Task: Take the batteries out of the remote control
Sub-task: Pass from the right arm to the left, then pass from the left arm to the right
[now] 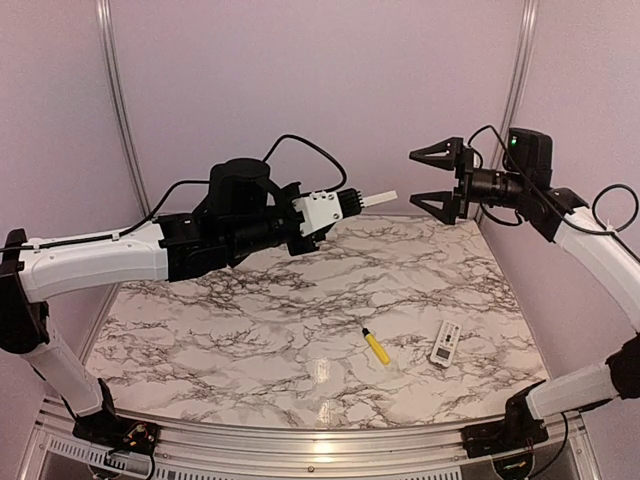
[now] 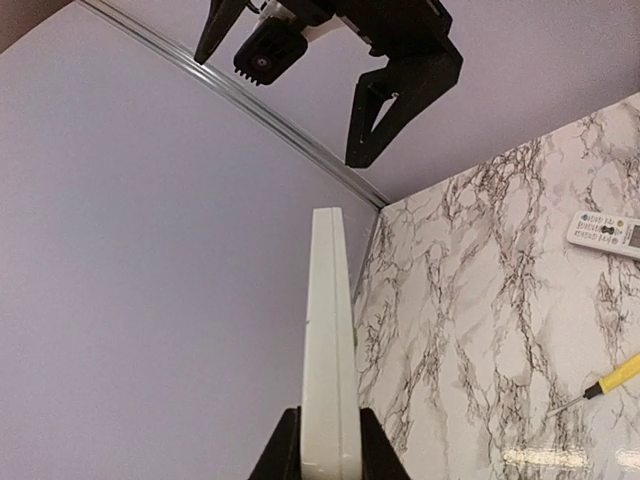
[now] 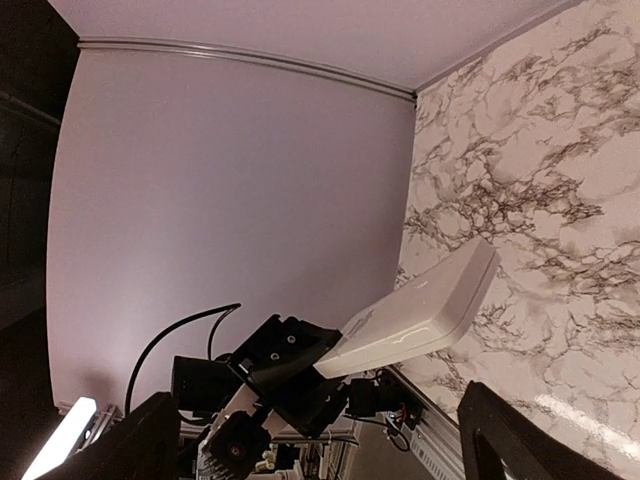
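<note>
Left gripper (image 1: 356, 203) of mine is clamped on one end of the white remote (image 1: 382, 198), holding it in the air over the far side of the marble table (image 1: 250, 320). Its long axis lies roughly level, thin edge toward my left wrist camera, free end pointing at my right gripper (image 1: 426, 177), whose jaws stand wide apart, nothing between them. I cannot make out the batteries. On the table lie a yellow-handled screwdriver (image 1: 376, 346) and a smaller buttoned remote (image 1: 445, 343).

High rear view over table (image 1: 250, 330), wrist views close, facing each other
</note>
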`<state>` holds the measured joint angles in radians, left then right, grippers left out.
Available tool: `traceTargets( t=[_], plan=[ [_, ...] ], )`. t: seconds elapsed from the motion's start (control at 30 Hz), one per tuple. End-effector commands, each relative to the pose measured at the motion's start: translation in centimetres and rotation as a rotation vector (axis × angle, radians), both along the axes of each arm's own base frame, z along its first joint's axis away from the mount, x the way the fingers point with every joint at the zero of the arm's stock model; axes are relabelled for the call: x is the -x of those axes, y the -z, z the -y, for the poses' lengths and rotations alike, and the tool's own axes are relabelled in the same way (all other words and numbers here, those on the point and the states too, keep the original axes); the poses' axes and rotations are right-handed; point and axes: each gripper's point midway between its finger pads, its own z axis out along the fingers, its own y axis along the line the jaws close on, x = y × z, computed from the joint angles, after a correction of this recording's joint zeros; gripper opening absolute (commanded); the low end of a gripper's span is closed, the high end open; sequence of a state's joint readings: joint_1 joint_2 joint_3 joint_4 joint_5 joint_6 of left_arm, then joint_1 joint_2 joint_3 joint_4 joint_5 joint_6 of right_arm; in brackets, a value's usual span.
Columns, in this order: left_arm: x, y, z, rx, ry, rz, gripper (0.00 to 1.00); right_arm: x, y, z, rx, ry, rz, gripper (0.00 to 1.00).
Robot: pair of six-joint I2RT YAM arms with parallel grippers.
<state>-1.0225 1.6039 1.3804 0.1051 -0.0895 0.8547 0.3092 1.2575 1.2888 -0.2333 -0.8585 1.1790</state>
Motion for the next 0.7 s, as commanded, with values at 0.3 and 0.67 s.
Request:
traceTargets(
  t=[0.3, 0.67],
  plan=[
    [3.5, -0.7, 1.6, -0.093, 0.028, 0.192, 0.0, 1.1, 5.9, -0.8, 0.103, -0.044, -0.277, 0.9],
    [4.4, 0.6, 2.1, -0.151, 0.038, 0.262, 0.0, 3.2, 7.9, -3.8, 0.126, -0.155, -0.352, 0.75]
  ],
)
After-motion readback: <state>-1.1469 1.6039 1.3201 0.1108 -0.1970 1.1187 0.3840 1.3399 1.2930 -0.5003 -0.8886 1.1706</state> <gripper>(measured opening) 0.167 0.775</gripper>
